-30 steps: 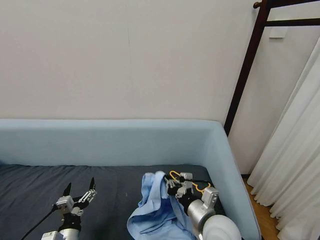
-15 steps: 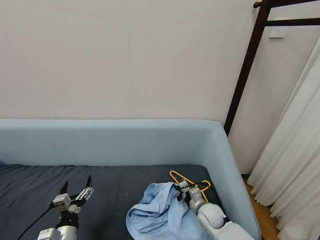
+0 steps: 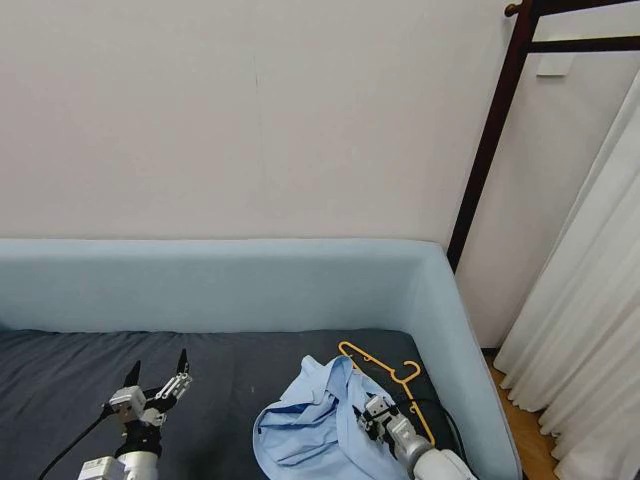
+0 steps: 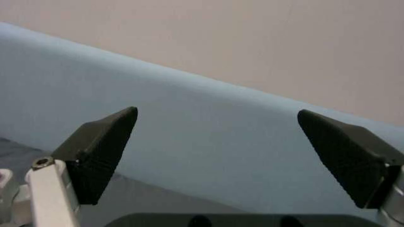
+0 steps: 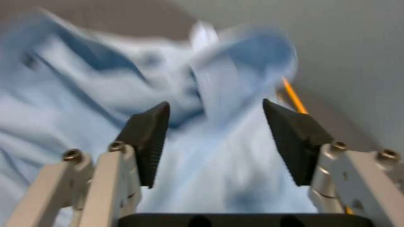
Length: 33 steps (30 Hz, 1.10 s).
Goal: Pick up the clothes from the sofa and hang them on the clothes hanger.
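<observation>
A crumpled light blue shirt (image 3: 305, 425) lies on the sofa's dark seat near its right end; in the right wrist view the shirt (image 5: 126, 94) lies just beyond the fingers. An orange hanger (image 3: 388, 376) lies flat beside the shirt, partly under its collar. My right gripper (image 3: 370, 415) sits low over the shirt's right edge, open (image 5: 215, 142), with nothing held between its fingers. My left gripper (image 3: 157, 384) hovers open over the seat farther left, and the left wrist view has it (image 4: 216, 116) facing the sofa back. The dark wooden clothes rack (image 3: 492, 140) stands at the upper right.
The sofa has a light blue backrest (image 3: 220, 282) and a raised right armrest (image 3: 455, 350). White curtains (image 3: 590, 330) hang to the right of the rack. Bare dark seat cushion (image 3: 230, 375) lies between the two grippers.
My right gripper has drawn back toward me and lower, away from the hanger. The shirt, bunched up earlier, has slumped and spread flatter. The left gripper has barely moved.
</observation>
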{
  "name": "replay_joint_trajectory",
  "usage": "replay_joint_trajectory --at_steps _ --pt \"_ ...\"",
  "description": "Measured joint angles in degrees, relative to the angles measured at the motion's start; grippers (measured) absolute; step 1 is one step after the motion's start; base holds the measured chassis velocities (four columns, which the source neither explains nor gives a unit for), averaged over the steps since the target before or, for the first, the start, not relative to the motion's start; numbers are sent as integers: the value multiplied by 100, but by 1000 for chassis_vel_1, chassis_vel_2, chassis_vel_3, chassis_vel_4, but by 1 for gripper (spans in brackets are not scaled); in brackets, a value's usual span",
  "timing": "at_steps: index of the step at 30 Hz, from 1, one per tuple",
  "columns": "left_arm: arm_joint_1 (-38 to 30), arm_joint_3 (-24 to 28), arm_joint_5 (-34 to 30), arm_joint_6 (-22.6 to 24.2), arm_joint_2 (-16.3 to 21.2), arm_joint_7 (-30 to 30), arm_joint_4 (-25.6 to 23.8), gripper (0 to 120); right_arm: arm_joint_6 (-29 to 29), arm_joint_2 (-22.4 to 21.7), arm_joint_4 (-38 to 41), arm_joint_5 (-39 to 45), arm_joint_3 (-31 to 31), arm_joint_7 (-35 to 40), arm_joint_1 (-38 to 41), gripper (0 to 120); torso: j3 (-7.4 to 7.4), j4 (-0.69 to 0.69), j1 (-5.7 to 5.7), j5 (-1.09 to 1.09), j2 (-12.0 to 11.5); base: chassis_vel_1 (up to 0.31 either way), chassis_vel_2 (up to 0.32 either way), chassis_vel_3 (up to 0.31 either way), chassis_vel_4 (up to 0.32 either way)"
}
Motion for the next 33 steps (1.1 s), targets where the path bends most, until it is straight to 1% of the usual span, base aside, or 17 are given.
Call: replay_joint_trajectory --at_steps 1,2,3,5,6,7,8,10,12,13,18,21,24,25,29,30,33 --pt "14 1 15 -2 -15 0 -9 100 256 22 4 -166 -53 -60 5 68 0 1 0 -1 0 0 0 0 0" --pt "14 1 15 -2 -15 0 -9 100 256 22 4 -166 -53 -60 5 68 0 1 0 -1 0 0 0 0 0" --pt "31 2 22 -2 -24 0 -23 100 481 60 -51 -319 -83 -117 26 70 0 2 0 -1 0 0 0 0 0" --pt "68 1 31 -3 -30 4 -69 100 869 157 -250 -626 -120 -210 118 77 0 3 0 0 0 0 0 0 0" --pt "97 -24 31 -3 -24 5 -107 100 1061 227 -454 -784 -183 -252 226 84 0 2 0 -1 0 0 0 0 0" --pt "118 -60 24 -3 -4 5 -131 100 1173 276 -609 -849 -257 -278 327 89 1 2 0 -1 0 0 0 0 0" --pt "118 -60 24 -3 -4 5 -131 100 1173 276 -609 -849 -257 -278 327 89 1 2 0 -1 0 0 0 0 0" --pt "146 -126 -8 -2 35 5 -165 100 1344 362 -867 -970 -356 -324 497 97 1 1 0 0 0 0 0 0 0" --pt "169 -178 -35 6 66 4 -179 100 1408 446 -1117 -1170 -417 -355 668 99 1 1 0 0 0 0 0 0 0" --pt "183 -220 -47 20 87 2 -188 100 1403 541 -1343 -1389 -443 -373 837 100 1 1 0 -1 0 0 0 0 0" --pt "203 -282 -75 58 96 -4 -213 100 1376 754 -1748 -1695 -561 -454 1139 100 1 1 1 -1 0 0 0 0 0" --pt "204 -285 -84 62 96 -6 -212 100 1425 841 -1886 -1902 -567 -464 1171 100 1 1 0 -1 0 0 0 0 0" --pt "210 -289 -103 70 115 -6 -208 100 1511 1003 -2076 -2528 -512 -476 1129 100 1 1 0 -1 0 0 0 0 0" --pt "210 -289 -103 70 115 -6 -208 100 1511 1003 -2076 -2528 -512 -476 1129 100 1 1 0 -1 0 0 0 0 0" --pt "206 -299 -121 71 130 -8 -192 100 1547 1198 -2269 -3303 -343 -241 1080 100 1 0 1 0 -1 0 0 0 0" --pt "206 -299 -121 71 130 -8 -192 100 1547 1198 -2269 -3303 -343 -241 1080 100 1 0 1 0 -1 0 0 0 0" --pt "185 -290 -122 71 137 -9 -185 100 1426 1355 -2399 -3674 -232 -4 1079 92 1 0 0 0 -1 0 0 0 0"
